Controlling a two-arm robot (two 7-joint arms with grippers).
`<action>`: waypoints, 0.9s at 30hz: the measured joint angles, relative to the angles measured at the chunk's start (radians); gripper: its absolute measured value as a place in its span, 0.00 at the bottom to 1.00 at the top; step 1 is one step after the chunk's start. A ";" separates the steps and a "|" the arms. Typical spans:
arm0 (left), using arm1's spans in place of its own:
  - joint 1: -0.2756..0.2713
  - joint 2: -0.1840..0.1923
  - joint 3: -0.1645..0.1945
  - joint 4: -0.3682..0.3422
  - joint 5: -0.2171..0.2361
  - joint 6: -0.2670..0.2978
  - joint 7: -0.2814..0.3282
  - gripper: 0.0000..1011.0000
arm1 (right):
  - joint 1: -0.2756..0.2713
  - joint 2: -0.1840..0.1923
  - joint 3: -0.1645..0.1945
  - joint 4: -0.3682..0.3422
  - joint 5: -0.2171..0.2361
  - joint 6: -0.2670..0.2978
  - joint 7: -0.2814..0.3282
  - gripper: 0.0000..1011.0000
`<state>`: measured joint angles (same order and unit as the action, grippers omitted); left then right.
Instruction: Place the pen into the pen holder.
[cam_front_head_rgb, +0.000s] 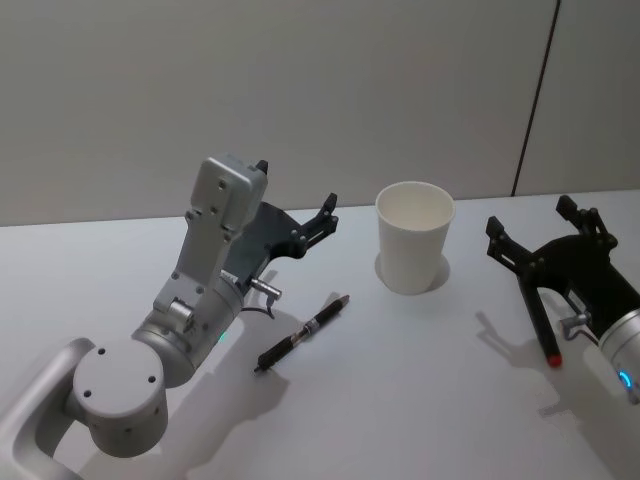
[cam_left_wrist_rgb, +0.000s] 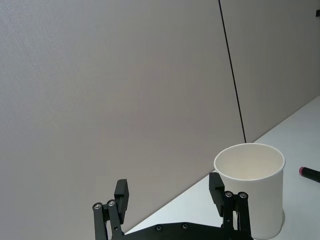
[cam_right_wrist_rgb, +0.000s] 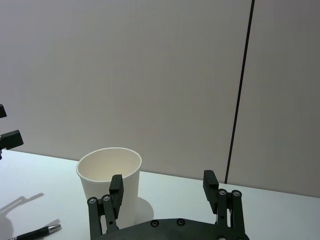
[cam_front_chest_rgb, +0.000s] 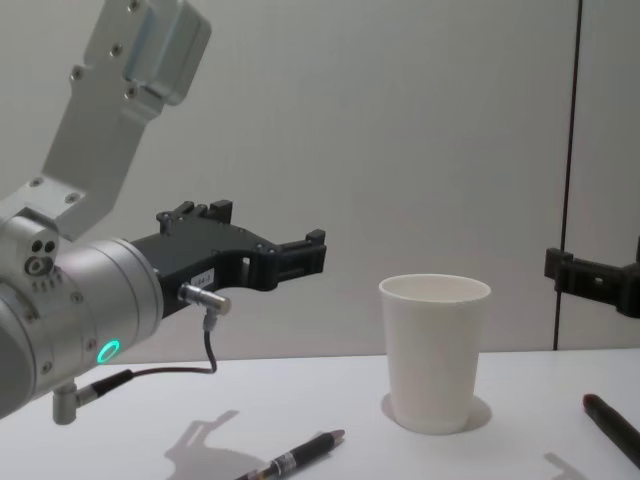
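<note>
Pen (cam_front_head_rgb: 302, 334) lies flat on the desk (cam_front_head_rgb: 400, 410), left of the middle, apart from the cup. Left gripper (cam_left_wrist_rgb: 168, 186) hangs in the air nr it, fingers wide apart, holding nothing. Pen holder (cam_front_head_rgb: 413, 245) stands upright nr the desk's back edge, empty inside. Right gripper (cam_right_wrist_rgb: 163, 180) by the right edge, also spread wide & holding nothing, w/ a red-tipped pen (cam_front_head_rgb: 542, 335) flat below it.

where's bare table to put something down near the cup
Widest bare patch: the table on the robot's side of the pen holder, between the pen and the red-tipped pen. Crowded on the left, where the open left pincer hangs near the pen, and on the right around the open right pincer.
</note>
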<state>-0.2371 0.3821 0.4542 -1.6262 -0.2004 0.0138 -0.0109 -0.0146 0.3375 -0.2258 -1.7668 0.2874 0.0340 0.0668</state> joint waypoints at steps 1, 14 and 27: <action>0.000 0.000 0.000 0.000 0.000 0.000 0.000 0.99 | 0.000 0.000 0.000 0.000 0.000 0.000 0.000 0.99; 0.000 0.000 0.000 0.000 0.000 0.000 0.000 0.99 | 0.000 0.000 0.000 0.000 0.000 0.000 0.000 0.99; 0.000 0.000 0.000 0.000 0.000 0.000 0.000 0.99 | -0.023 0.018 0.012 -0.016 0.019 0.018 0.001 0.99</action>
<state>-0.2371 0.3821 0.4542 -1.6262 -0.2004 0.0139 -0.0109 -0.0373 0.3555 -0.2141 -1.7832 0.3068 0.0520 0.0674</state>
